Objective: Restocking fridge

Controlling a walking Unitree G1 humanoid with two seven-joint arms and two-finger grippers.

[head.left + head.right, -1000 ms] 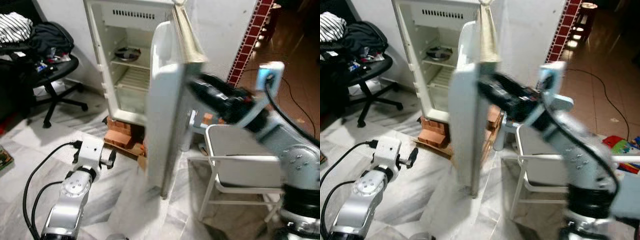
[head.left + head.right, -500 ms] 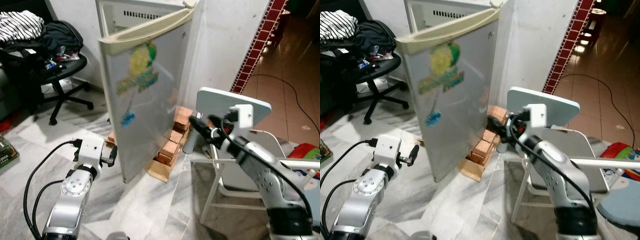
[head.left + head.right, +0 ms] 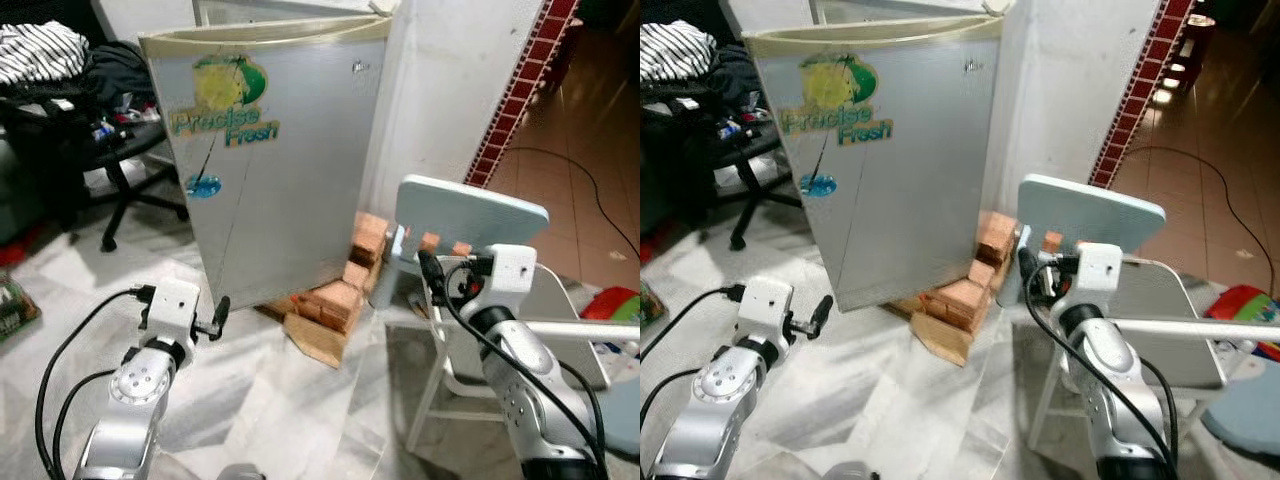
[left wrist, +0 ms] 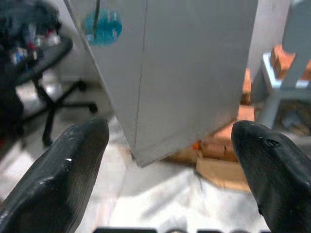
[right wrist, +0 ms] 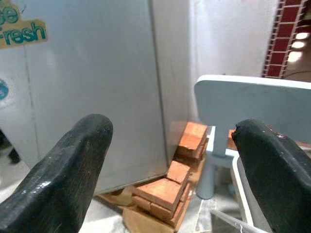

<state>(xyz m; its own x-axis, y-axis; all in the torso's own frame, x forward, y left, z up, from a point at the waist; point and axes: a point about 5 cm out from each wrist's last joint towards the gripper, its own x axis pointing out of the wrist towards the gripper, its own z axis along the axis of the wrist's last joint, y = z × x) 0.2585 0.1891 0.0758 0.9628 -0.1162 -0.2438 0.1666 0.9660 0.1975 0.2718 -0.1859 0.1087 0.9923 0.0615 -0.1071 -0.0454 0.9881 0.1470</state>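
Note:
The small grey fridge (image 3: 270,160) stands against the wall with its door partly open, and a "Precise Fresh" sticker (image 3: 225,105) sits on the door's upper left. My left gripper (image 4: 170,160) is held low in front of the door's bottom left corner, open, with nothing between its fingers. My right gripper (image 5: 170,160) is open and empty, to the right of the fridge beside a pale blue stool (image 3: 470,215), pointing toward the door's right edge. No food item is visible.
Red bricks (image 3: 340,300) and a wooden board (image 3: 315,342) are stacked under the fridge's right corner. A white folding chair (image 3: 560,330) stands under my right arm. An office chair (image 3: 110,150) piled with clothes is at the left. A cable (image 3: 590,200) crosses the tiled floor at the right.
The fridge door has swung from wide open to partly open. My right arm has pulled back from the door to beside the stool. The left arm has barely moved.

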